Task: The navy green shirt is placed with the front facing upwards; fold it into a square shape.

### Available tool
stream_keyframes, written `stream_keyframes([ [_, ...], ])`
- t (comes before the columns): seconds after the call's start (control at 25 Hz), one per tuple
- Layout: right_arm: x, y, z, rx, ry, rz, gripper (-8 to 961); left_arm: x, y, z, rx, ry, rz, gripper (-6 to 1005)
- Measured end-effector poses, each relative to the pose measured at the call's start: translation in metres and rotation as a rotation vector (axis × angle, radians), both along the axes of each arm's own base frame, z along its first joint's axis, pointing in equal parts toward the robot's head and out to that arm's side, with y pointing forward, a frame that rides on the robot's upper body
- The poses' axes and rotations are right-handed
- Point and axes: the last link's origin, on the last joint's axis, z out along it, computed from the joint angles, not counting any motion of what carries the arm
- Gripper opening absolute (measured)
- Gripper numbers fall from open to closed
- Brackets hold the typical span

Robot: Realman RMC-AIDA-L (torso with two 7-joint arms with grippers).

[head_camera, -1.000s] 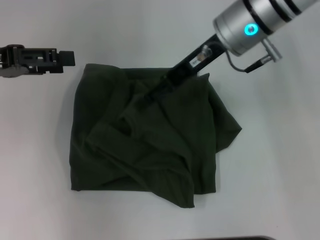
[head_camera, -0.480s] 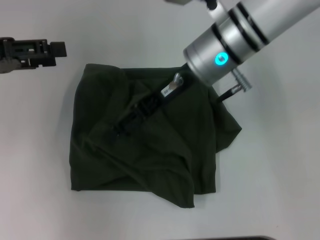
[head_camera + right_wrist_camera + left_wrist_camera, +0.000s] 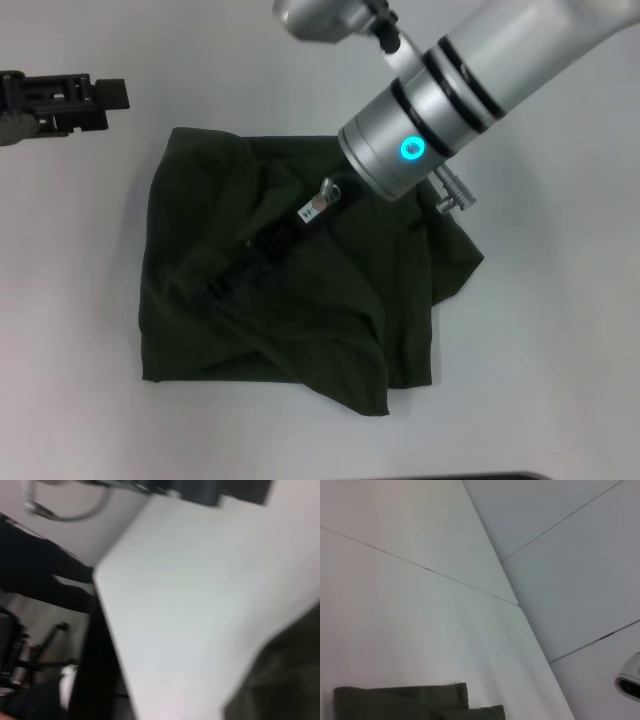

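Note:
The navy green shirt [image 3: 300,320] lies on the white table as a rumpled, roughly square bundle, plain dark green side up, with creases and a flap sticking out at its right edge. My right arm reaches diagonally over it, and the dark right gripper [image 3: 222,283] sits low over the shirt's left-middle part, hard to separate from the fabric. My left gripper [image 3: 112,94] hovers off the cloth, beyond the shirt's far left corner. A folded shirt edge [image 3: 410,702] shows in the left wrist view. In the right wrist view a blurred patch of the shirt [image 3: 285,680] fills one corner.
White table [image 3: 560,350] surrounds the shirt on all sides. The right wrist view shows the table's edge with dark clutter [image 3: 30,670] beyond it. A dark strip lines the table's near edge [image 3: 450,477].
The right arm has swung in over the shirt and its gripper has travelled from the shirt's far middle toward its left-middle. The left gripper has drifted slightly away. The shirt's outline looks the same.

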Motion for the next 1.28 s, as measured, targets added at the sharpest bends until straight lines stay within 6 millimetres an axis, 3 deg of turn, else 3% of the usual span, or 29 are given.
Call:
stream_keyframes([
  [0.2, 0.015, 0.005, -0.003, 0.048, -0.097, -0.024, 927, -0.003, 0.0, -0.002, -0.007, -0.012, 0.012, 727],
  [0.36, 0.026, 0.017, 0.016, 0.104, -0.132, -0.041, 927, -0.003, 0.001, -0.002, -0.005, -0.01, 0.009, 728],
  [0.52, 0.05, 0.037, 0.069, 0.209, -0.193, -0.123, 928, -0.002, 0.002, -0.002, -0.008, -0.01, 0.007, 728],
  [0.64, 0.066, 0.046, 0.124, 0.325, -0.09, -0.229, 928, -0.002, 0.002, -0.003, -0.007, -0.01, 0.007, 728],
  [0.76, 0.076, 0.041, 0.148, 0.377, 0.019, -0.287, 928, -0.002, 0.002, -0.005, -0.011, -0.017, 0.01, 728],
  [0.92, 0.071, 0.027, 0.13, 0.289, 0.069, -0.248, 927, -0.003, 0.003, -0.006, -0.009, -0.02, 0.014, 728],
  [1.28, 0.03, 0.017, 0.072, 0.102, 0.074, -0.182, 927, 0.0, 0.004, -0.007, -0.015, -0.021, 0.002, 728],
])
